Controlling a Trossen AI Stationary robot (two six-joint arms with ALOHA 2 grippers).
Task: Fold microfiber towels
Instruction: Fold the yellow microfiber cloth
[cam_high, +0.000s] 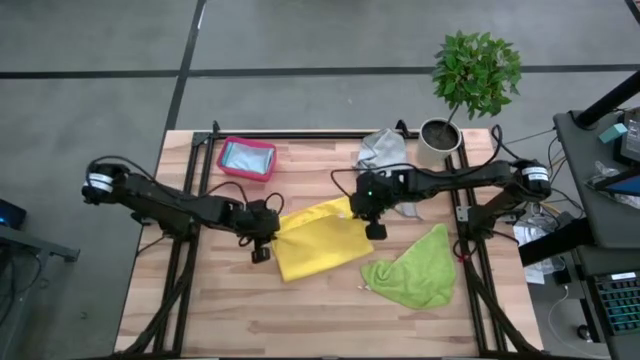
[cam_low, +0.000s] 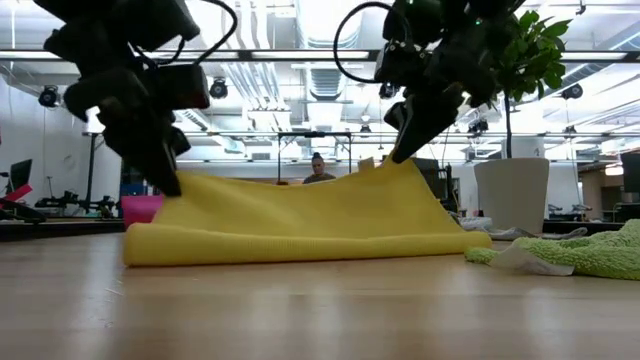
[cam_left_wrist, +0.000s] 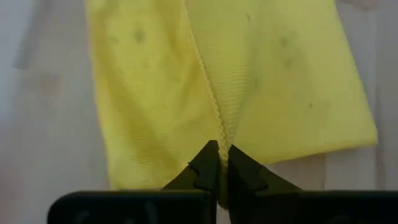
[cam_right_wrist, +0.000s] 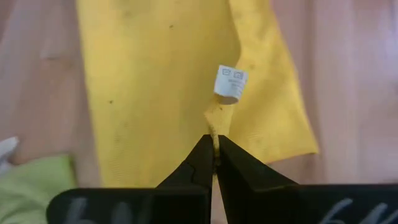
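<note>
end effectors both pinch the yellow towel on the desk — left end effector clamped at one edge, right end effector at the opposite.

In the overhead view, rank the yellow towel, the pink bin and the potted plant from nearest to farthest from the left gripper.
1. Yellow towel: held in the left gripper, middle of the table.
2. Pink bin: toward the table's far edge, on the left arm's side.
3. Potted plant: far corner on the right arm's side.
</note>
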